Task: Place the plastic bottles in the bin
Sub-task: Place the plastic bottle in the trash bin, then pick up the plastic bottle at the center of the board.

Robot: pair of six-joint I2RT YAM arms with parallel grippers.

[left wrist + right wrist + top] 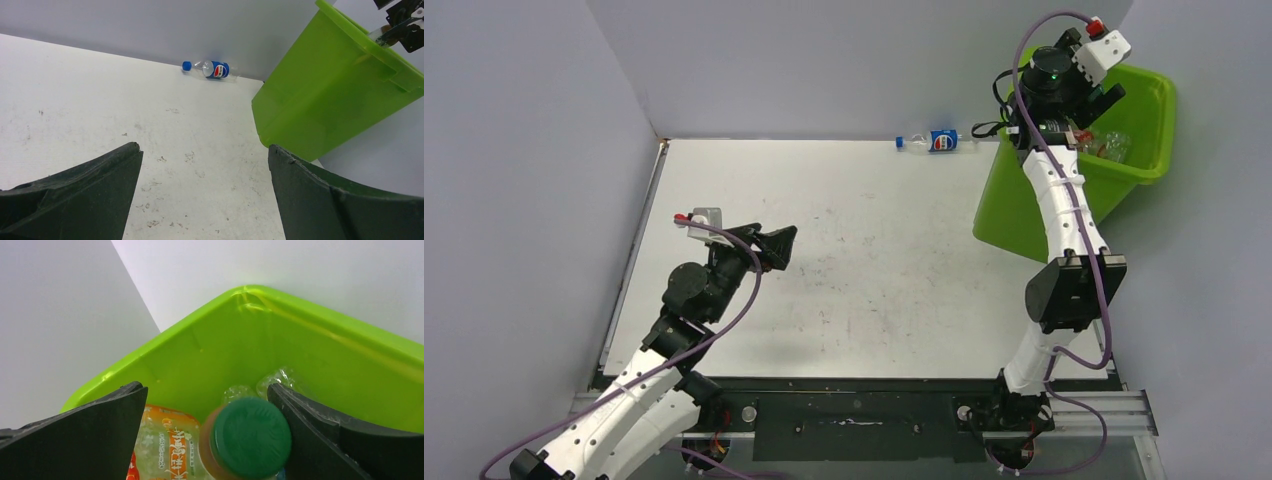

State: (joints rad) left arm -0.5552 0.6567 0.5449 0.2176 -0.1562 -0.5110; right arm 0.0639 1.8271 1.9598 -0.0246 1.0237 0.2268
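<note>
A clear bottle with a blue label and blue cap [934, 141] lies on the white table against the back wall; it also shows in the left wrist view [212, 69]. The lime-green bin [1124, 170] stands at the back right, also seen in the left wrist view [330, 100]. My right gripper [1109, 100] is open above the bin [310, 355]. An orange bottle with a green cap [250, 437] sits between its fingers [205, 386], close to the right one and apart from the left. Other bottles [170, 445] lie in the bin below. My left gripper [782, 242] is open and empty over the table [202, 147].
Grey walls close the table [874, 260] on the left, back and right. The bin stands upright near the right wall. The right arm [1064, 210] stretches up along the bin's near side.
</note>
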